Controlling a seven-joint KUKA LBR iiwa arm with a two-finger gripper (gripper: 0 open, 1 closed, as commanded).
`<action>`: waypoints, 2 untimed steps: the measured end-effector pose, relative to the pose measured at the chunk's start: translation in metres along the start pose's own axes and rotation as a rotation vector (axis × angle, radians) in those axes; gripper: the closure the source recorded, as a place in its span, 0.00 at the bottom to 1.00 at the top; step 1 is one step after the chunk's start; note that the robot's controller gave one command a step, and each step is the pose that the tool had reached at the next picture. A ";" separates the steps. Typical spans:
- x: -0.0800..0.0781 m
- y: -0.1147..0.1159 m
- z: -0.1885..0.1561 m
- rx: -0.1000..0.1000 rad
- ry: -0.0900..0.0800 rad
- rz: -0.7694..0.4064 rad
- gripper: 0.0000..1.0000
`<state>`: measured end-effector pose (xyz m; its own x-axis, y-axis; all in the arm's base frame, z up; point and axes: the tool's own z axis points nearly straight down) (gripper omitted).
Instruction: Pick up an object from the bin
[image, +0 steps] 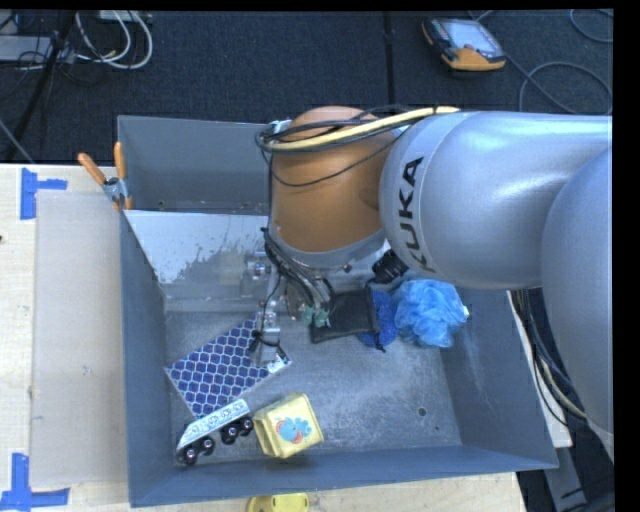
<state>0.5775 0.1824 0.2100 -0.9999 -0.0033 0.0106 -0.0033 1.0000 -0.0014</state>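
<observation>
Blue flat sheet with a white lattice pattern (222, 368) lies on the floor of the grey metal bin (480, 400), directly beneath the gripper (268, 342) and spreading away from it toward the bin's near left corner. The gripper's tip stands at the sheet's far right corner. It is not clear whether it touches the sheet, nor whether the gripper is released or clenched. Nothing is visibly grasped.

Beyond the sheet's near edge, below and slightly left of the gripper, lies a silver toy skateboard with black wheels (213, 432). A yellow block with a blue picture (288, 427) sits just beside the skateboard, almost straight below the gripper. To the gripper's right a black flat object (350, 315) rests near it, and farther right lies a crumpled bright blue bundle (428, 310).
</observation>
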 end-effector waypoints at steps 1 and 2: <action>-0.002 -0.001 -0.004 -0.001 -0.008 0.005 0.00; -0.005 0.013 0.062 -0.001 -0.011 -0.092 0.00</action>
<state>0.5814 0.1958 0.1483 -0.9954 -0.0954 -0.0004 -0.0954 0.9954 0.0003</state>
